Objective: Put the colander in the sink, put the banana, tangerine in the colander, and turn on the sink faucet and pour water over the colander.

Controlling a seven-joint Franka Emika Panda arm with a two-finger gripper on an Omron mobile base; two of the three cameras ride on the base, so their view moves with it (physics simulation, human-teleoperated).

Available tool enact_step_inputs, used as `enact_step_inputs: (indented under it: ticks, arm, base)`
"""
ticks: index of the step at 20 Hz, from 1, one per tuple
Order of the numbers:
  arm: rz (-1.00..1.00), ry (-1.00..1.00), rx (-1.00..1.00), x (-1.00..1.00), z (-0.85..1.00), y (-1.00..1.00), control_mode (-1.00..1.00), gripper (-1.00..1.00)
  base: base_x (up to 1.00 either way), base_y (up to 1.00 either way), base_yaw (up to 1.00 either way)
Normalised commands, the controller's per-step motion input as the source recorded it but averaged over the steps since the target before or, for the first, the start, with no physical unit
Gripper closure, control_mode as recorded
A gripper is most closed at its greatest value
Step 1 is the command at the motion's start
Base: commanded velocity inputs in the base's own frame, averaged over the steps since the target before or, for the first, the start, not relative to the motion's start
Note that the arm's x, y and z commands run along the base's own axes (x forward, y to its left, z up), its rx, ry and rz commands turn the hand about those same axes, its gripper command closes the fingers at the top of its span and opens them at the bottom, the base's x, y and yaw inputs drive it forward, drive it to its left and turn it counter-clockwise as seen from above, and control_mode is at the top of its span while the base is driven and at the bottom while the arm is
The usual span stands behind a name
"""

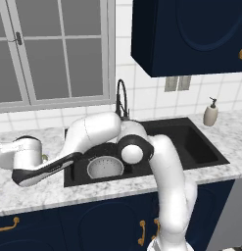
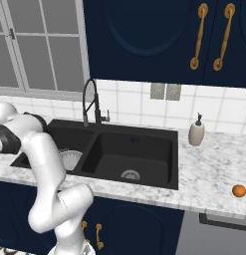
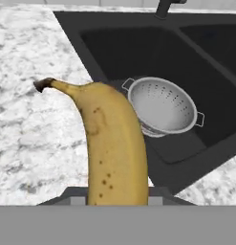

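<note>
A yellow banana [image 3: 114, 143] with a dark stem rises from the bottom of the hand view, close to the camera and over the marble counter. My gripper [image 1: 40, 156] is at the far left above the counter, shut on the banana; its fingertips are hidden. The silver perforated colander [image 3: 162, 105] [image 1: 105, 167] [image 2: 69, 159] sits upright in the left basin of the black sink [image 1: 191, 142] [image 2: 134, 149], to the right of the hand. The black arched faucet [image 1: 121, 100] [image 2: 89, 102] stands behind the sink, with no water running. The tangerine [image 2: 238, 191] lies on the counter far right.
A beige soap dispenser [image 1: 210, 112] [image 2: 196, 132] stands right of the sink. My arm stretches across the left basin. A window is behind the left counter, and dark blue cabinets hang above on the right.
</note>
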Motion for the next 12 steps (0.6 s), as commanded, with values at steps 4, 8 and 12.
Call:
enact_step_inputs:
  ticks: [4, 8, 12]
  arm:
    - [-0.37, 0.00, 0.01, 0.43, 0.49, -1.00, -1.00, 1.00]
    - [-0.40, 0.00, 0.10, 0.28, 0.02, -1.00, -1.00, 1.00]
    - [-0.31, 0.00, 0.10, 0.06, -0.30, -1.00, -1.00, 1.00]
  base:
    - [0.00, 0.00, 0.00]
    - [0.00, 0.00, 0.00]
    - [0.00, 0.00, 0.00]
